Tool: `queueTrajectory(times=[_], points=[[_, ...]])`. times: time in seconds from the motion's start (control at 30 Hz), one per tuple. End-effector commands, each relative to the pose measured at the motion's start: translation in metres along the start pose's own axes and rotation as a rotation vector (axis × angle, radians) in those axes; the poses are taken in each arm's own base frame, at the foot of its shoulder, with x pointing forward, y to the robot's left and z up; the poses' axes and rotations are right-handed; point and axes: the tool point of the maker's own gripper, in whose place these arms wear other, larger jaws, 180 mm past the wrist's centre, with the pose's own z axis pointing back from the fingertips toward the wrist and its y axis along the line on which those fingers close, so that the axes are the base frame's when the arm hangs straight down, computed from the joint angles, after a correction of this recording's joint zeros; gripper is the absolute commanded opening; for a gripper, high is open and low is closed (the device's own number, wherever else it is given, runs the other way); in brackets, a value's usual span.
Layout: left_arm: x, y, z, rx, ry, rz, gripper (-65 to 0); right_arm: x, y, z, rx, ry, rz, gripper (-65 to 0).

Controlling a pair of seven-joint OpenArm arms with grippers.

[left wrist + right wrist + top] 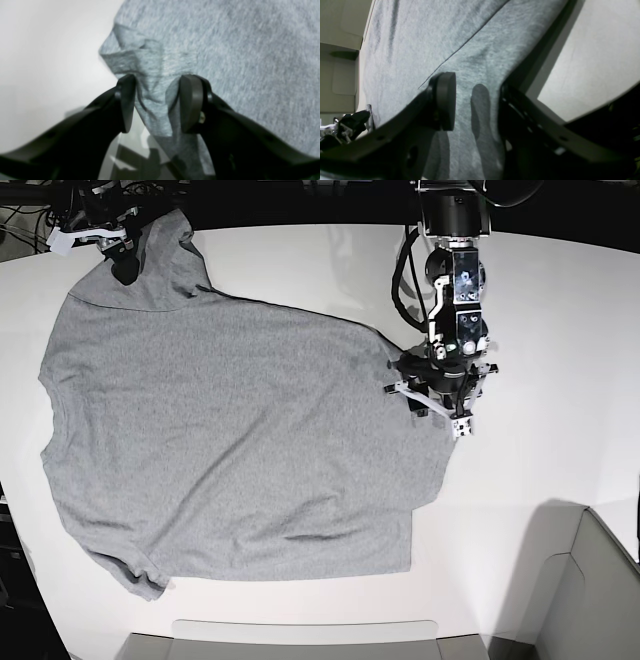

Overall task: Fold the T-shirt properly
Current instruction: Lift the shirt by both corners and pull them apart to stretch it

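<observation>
while the large heather-grey short-sleeved cotton t-shirt [230,450] lies spread across the white round-edged tabletop [560,330], both black claws sit at its edges; in the base view the shirt covers the left and middle of the table, mostly flat, with soft creases running across it; one corner of it reaches up to the far left edge of the table, where the right gripper [122,252] sits on it; the left gripper [440,395] is at the shirt's right-hand edge, near the middle of the table; in the left wrist view a bunched, puckered fold of the grey cloth [155,100] runs between the two black pads [191,102], which stand apart on either side of it, so the left claw is closing on that edge but not yet holding it; in the right wrist view the right gripper [475,102] has its one visible round pad [446,100] over the fabric, with a layered edge of cloth running diagonally past it; the other finger is dark and blurred; whether this claw pinches the cloth or only hovers over it cannot be told.
</observation>
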Motion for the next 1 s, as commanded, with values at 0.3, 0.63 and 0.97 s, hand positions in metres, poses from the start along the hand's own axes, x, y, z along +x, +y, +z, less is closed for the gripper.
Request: queueTrajectory(times=[0.3, 0.63, 0.97], points=[[0.008, 0.026, 0.009, 0.034, 0.001, 0.034, -65.0, -0.010, -0.010, 0.003, -0.046, 0.061, 0.021, -65.0], [-0.006, 0.060, 0.048, 0.100, -0.044, 0.063, -65.0, 0.011, 0.010, 0.017, -0.009, 0.044, 0.120, -65.0], [-0.038, 0.103, 0.089, 0.201, -0.028, 0.077, -65.0, 0.054, 0.050, 0.040, 0.076, -0.098, 0.239, -65.0]])
